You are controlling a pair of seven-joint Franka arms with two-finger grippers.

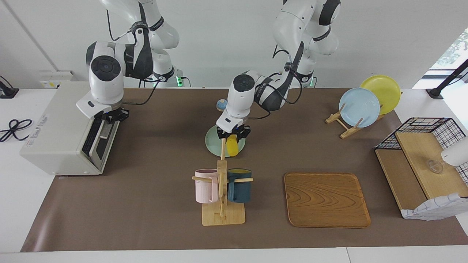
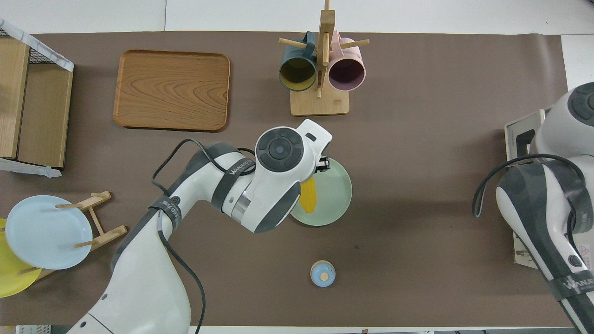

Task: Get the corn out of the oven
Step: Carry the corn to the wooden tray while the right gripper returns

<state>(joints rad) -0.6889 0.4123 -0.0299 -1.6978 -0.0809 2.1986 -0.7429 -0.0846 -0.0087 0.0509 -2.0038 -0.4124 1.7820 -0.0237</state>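
Note:
The yellow corn [image 1: 232,148] is on the pale green plate [image 1: 214,144] in the middle of the table, outside the oven. It also shows in the overhead view [image 2: 310,198] on the plate [image 2: 334,204]. My left gripper [image 1: 233,137] is over the plate, shut on the corn's upper end; the lower end rests on the plate. The off-white oven [image 1: 55,138] stands at the right arm's end of the table, partly hidden in the overhead view [image 2: 522,139]. My right gripper [image 1: 109,117] is at the top edge of the oven's dark door [image 1: 98,144], which stands nearly upright.
A wooden mug rack [image 1: 222,204] with a pink and a dark teal mug stands just farther from the robots than the plate. A wooden tray [image 1: 325,199], a plate stand with blue and yellow plates [image 1: 360,107], a wire basket [image 1: 424,160] and a small blue lid [image 1: 221,105] are also here.

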